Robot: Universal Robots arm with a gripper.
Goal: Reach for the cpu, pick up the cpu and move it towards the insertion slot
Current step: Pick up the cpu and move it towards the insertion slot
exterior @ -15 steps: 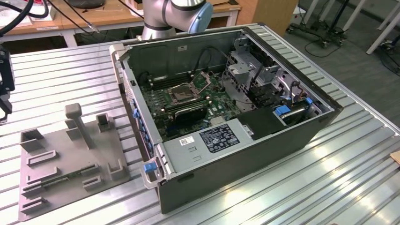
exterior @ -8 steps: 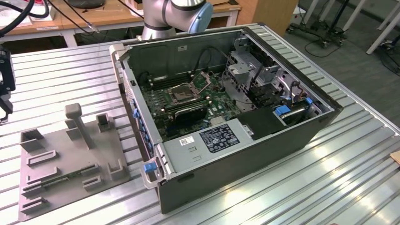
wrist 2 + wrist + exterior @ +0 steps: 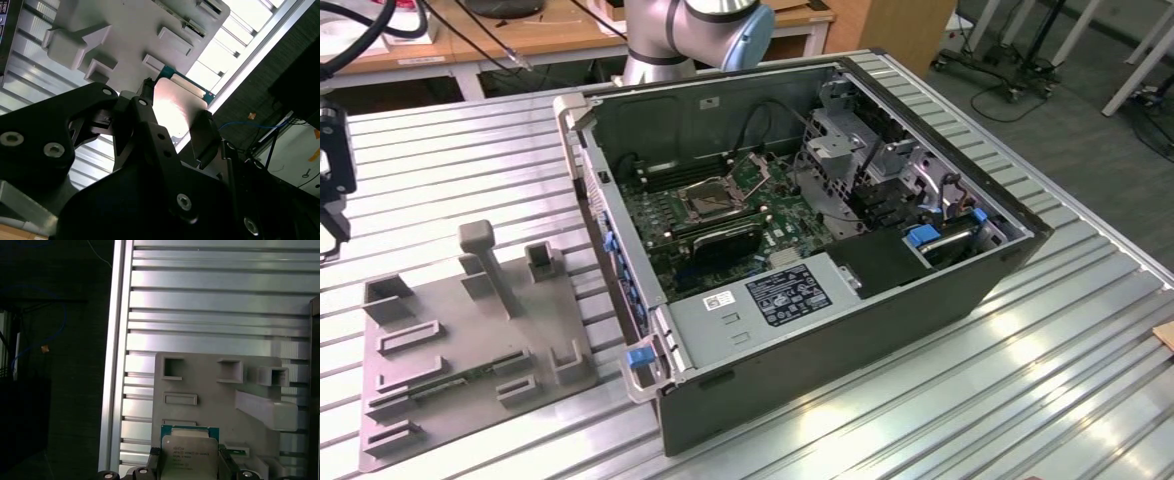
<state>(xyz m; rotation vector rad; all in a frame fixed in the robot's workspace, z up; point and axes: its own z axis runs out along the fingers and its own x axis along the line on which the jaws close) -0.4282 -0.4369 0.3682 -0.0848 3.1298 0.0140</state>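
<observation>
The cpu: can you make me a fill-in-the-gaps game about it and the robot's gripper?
The gripper is shut on the ___.
The plastic fixture is coloured ___.
The insertion slot sits on a ___ circuit board inside the open computer case.
Missing words: cpu; grey; green.

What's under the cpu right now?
Below the cpu lies the grey plastic fixture, on the ribbed metal table. The fixture's part directly beneath the cpu is covered.
</observation>
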